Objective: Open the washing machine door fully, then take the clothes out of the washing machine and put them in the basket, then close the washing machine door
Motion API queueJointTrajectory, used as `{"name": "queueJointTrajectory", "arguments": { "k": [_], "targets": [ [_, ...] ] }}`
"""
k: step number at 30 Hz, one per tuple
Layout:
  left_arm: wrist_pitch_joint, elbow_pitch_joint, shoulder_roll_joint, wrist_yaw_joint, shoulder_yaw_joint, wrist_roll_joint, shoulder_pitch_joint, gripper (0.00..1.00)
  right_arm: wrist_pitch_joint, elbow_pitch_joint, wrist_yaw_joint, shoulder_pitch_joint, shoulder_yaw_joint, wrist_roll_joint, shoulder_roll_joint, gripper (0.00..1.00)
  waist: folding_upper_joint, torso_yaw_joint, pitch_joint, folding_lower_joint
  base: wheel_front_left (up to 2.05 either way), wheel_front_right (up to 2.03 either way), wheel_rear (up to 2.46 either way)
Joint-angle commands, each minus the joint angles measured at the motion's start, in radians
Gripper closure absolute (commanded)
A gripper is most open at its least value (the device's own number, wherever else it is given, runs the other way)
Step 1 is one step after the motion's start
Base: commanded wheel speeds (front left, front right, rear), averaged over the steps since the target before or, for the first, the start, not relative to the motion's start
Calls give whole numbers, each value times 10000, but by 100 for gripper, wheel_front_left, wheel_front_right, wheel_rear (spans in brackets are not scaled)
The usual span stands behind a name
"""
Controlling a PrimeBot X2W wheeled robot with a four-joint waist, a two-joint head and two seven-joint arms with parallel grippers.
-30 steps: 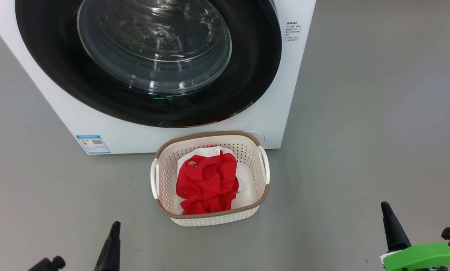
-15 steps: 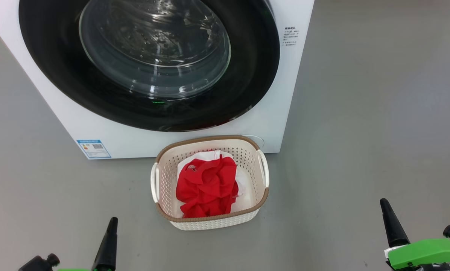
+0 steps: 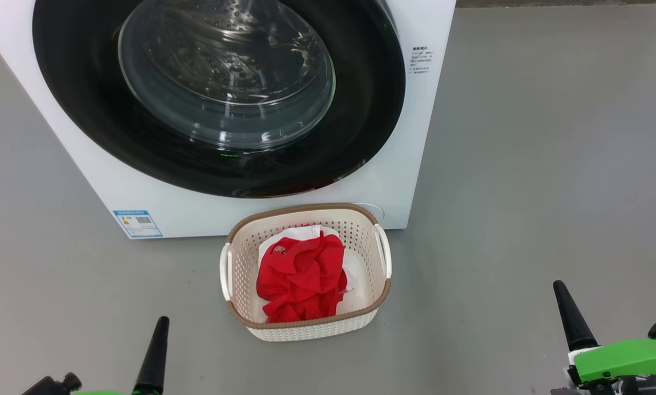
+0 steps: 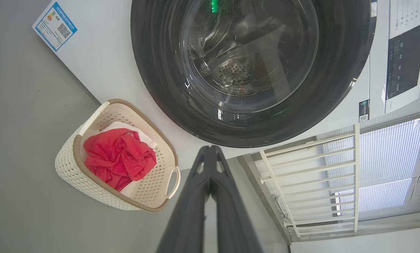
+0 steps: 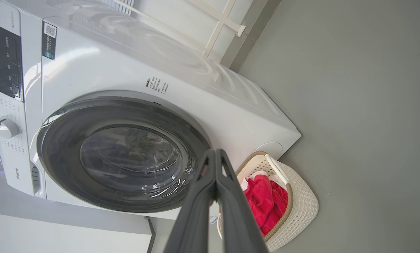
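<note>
The washing machine stands ahead with its door shut flat against the front; through the glass I see the steel drum. The cream basket sits on the floor right in front of it, holding the red clothes over a white cloth. My left gripper is at the lower left, shut and holding nothing, with its fingers pressed together. At the lower right, my right gripper is also shut and holds nothing, its fingers together. Both stay back from the basket.
Grey floor surrounds the machine and basket. A blue label sticker sits at the machine's lower left corner. The control panel and a knob show in the right wrist view. A white window frame stands behind the machine.
The head camera has tilted, so the whole picture has slid down a little. Both grippers keep their places at the bottom corners, still shut.
</note>
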Motion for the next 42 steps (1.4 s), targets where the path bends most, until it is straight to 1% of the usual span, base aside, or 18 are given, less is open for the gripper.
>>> {"name": "queueJointTrajectory", "arguments": {
  "k": [1,36,42],
  "targets": [
    [85,-217,215,-51,297,-303,-442,100,67,-299,-6,-495,65,273,-162,100,0,-3,-20,0,0,0,0],
    [1109,-204,252,-70,716,-3921,-742,100,1087,-472,-9,-962,-42,3463,-147,100,0,-65,-463,0,0,0,0],
    [1153,-202,234,-71,751,-3979,-751,100,1118,-476,-9,-973,-54,3524,-139,100,0,-66,-472,0,0,0,0]
  ]
}}
